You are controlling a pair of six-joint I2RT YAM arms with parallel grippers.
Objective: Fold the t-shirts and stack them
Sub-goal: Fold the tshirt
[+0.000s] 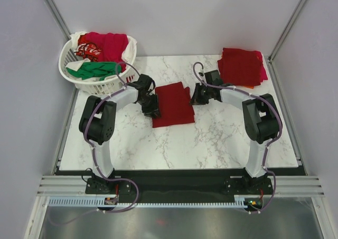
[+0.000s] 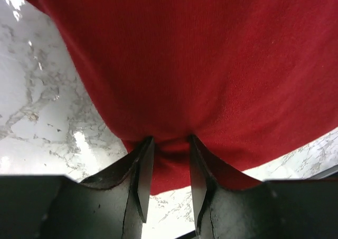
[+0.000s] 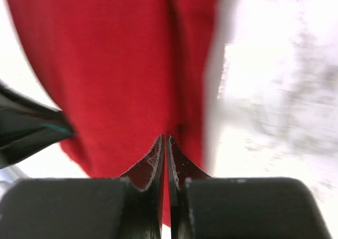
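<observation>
On the table point(image 1: 222, 139) — one red t-shirt point(image 1: 173, 106) and a folded red stack.

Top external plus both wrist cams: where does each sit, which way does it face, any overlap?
Top external: above and behind the arm bases, looking down on the marble table; both arms whole, left gripper and right gripper at the dark red t-shirt.
Left wrist: on the left arm, facing along its fingers at the cloth; only fingers show.
Right wrist: same on the right arm, fingers shut above the cloth, blurred.
Shared: all three see that t-shirt; only top shows basket and folded stack.
</observation>
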